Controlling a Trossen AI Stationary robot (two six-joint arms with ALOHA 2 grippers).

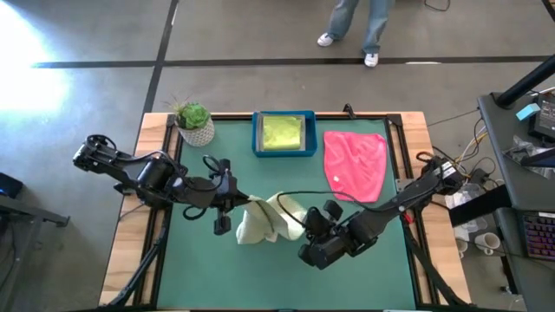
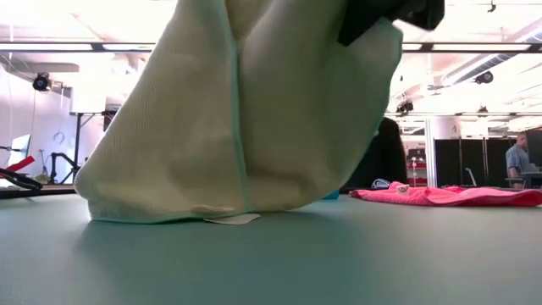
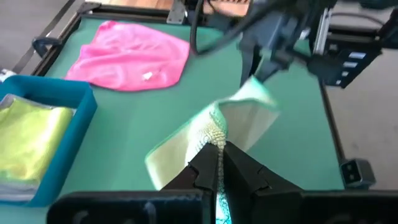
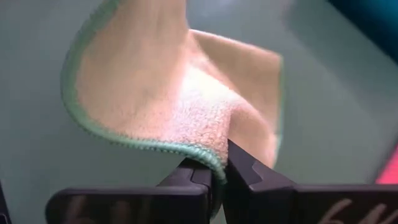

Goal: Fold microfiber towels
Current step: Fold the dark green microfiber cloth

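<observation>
A pale sage green towel [image 1: 258, 224] with a green hem is lifted at the middle of the green mat. My left gripper [image 3: 219, 149] is shut on it from the left, and my right gripper [image 4: 217, 171] is shut on it from the right. In the low view the towel [image 2: 237, 119] hangs as a wide drape, and its bottom edge [image 2: 152, 216] rests on the mat. A hot pink towel [image 1: 355, 165] lies flat at the far right. A lime green towel [image 1: 283, 133] lies in the blue tray [image 1: 257, 139]. My left gripper pinches the sage towel's hemmed edge [image 3: 215, 134] between its two fingers, slanting down from the table's left side. The cloth runs away from the fingertips toward my right gripper and sags below. My right gripper pinches the towel's green hemmed edge [image 4: 208, 155] between its two fingers, slanting down from the table's right near side. The cloth billows up and away from the fingertips in a loose fold; one layer or several, I cannot tell.
A potted plant [image 1: 194, 121] stands at the far left corner. The blue tray sits at the far middle edge. A person's legs [image 1: 355, 26] show beyond the far edge. Bare mat [image 1: 260, 277] lies along the near side.
</observation>
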